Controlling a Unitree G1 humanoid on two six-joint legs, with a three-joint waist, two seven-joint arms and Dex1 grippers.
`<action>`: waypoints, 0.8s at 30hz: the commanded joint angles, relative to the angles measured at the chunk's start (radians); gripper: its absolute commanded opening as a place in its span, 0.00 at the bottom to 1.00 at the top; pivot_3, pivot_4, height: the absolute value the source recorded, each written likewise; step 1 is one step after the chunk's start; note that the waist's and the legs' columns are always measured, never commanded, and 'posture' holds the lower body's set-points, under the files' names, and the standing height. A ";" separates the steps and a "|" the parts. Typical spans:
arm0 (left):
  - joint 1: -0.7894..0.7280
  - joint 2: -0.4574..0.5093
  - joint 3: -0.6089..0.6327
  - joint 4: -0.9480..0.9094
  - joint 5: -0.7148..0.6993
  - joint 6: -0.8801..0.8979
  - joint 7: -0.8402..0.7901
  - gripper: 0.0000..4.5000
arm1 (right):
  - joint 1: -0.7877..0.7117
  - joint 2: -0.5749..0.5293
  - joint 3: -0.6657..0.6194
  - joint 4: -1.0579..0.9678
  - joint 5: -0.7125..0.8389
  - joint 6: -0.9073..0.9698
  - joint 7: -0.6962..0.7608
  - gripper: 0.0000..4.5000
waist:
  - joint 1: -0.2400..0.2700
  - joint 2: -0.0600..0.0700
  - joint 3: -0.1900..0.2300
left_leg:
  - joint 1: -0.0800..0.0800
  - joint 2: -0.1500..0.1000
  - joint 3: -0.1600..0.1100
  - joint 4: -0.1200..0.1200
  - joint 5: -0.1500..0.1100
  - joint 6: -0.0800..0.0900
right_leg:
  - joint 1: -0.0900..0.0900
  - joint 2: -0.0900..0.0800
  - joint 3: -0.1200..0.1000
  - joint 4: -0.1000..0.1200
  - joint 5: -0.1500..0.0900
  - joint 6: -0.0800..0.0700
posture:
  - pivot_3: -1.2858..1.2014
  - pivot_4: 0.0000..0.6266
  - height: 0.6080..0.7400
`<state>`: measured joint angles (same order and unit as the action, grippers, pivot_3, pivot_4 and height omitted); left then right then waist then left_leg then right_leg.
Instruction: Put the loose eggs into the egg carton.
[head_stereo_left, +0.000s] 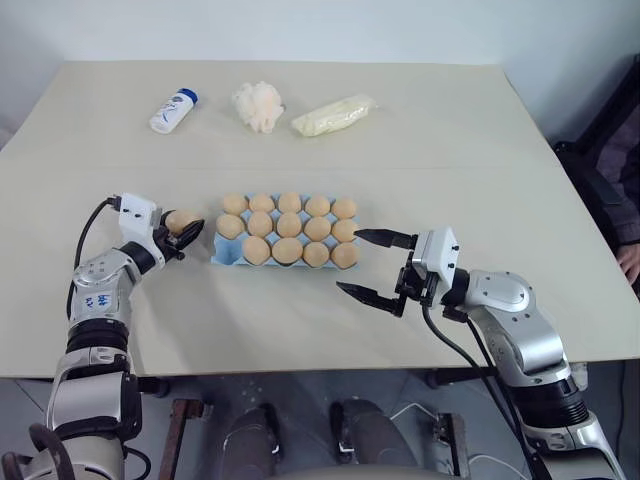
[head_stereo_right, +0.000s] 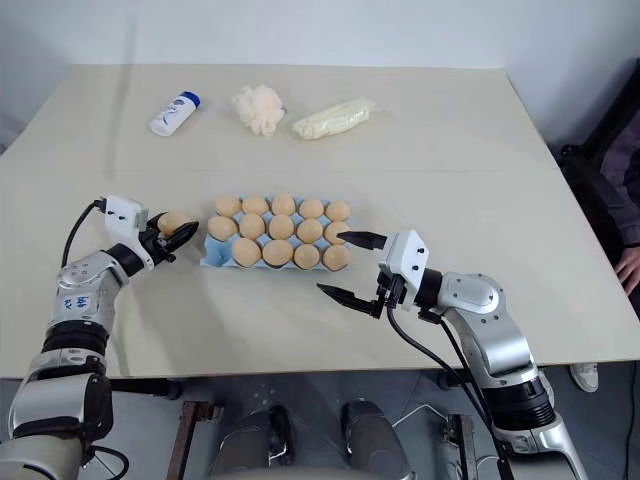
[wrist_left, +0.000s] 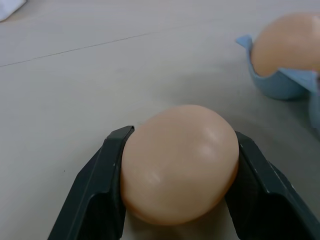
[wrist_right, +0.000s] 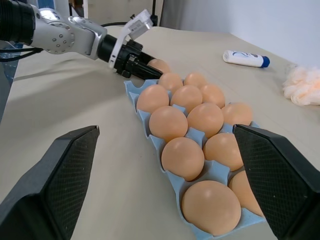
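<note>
Eggs filled fourteen of the fifteen cups of the egg carton (head_stereo_left: 222, 258), a light-blue tray that lay near the middle of the table (head_stereo_left: 480, 150); only the near-left corner cup at its 7 o'clock stood vacant. One loose egg (head_stereo_left: 183, 221) sat at the carton's 9 o'clock, just beside the tray's left edge and low over the tabletop. Your left gripper (head_stereo_left: 184, 236) had its two black fingers (wrist_left: 100, 195) clamped on that egg, one pad on each flank, as the left wrist view showed. A corner of the carton with an egg seated in it appeared close by in that same view.

Your right gripper (head_stereo_left: 376, 266) hung at the carton's 4 o'clock, just off the tray's right end, jaws spread wide and holding nothing. Its upper finger pointed toward the near-right corner of the tray without touching it.

Along the far side of the table, at the carton's 11 to 1 o'clock, lay a white bottle (head_stereo_left: 173, 110) with a blue cap, a cream puff ball (head_stereo_left: 258, 105) and a pale yellow packet (head_stereo_left: 334, 115), all well apart from the tray.
</note>
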<state>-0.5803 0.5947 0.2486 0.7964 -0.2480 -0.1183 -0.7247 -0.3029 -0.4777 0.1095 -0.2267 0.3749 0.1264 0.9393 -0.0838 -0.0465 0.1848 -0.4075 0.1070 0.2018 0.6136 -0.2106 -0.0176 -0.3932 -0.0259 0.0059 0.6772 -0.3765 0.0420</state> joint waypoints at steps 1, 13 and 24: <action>0.050 0.009 0.069 -0.179 -0.120 -0.034 -0.113 0.52 | -0.009 0.006 -0.011 -0.016 0.007 -0.022 0.001 1.00 | 0.002 0.000 0.000 | 0.000 0.000 0.000 0.000 0.000 0.000 | 0.000 0.000 0.000 0.000 0.000 0.000 | 0.52 0.24 1.00; 0.173 0.024 -0.041 -0.467 -0.155 0.128 -0.282 0.52 | -0.012 0.019 -0.001 -0.007 0.002 -0.027 0.004 1.00 | 0.006 0.000 0.000 | 0.001 -0.002 -0.002 0.000 0.002 0.000 | 0.001 -0.001 0.000 0.001 0.000 0.000 | 0.52 0.24 1.00; 0.138 0.005 -0.077 -0.392 -0.112 0.089 -0.292 0.99 | 0.012 0.023 -0.004 -0.027 0.002 -0.027 -0.014 1.00 | 0.003 0.000 0.000 | 0.001 -0.002 -0.002 0.000 0.002 0.000 | 0.001 -0.001 0.000 0.001 0.000 0.000 | 0.52 0.24 1.00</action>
<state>-0.4355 0.5841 0.1581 0.4029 -0.3718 -0.0113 -1.0195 -0.2972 -0.4556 0.1139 -0.2219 0.3723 0.1127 0.9286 -0.0811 -0.0465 0.1848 -0.4066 0.1054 0.1998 0.6135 -0.2086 -0.0171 -0.3919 -0.0270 0.0060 0.6785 -0.3764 0.0417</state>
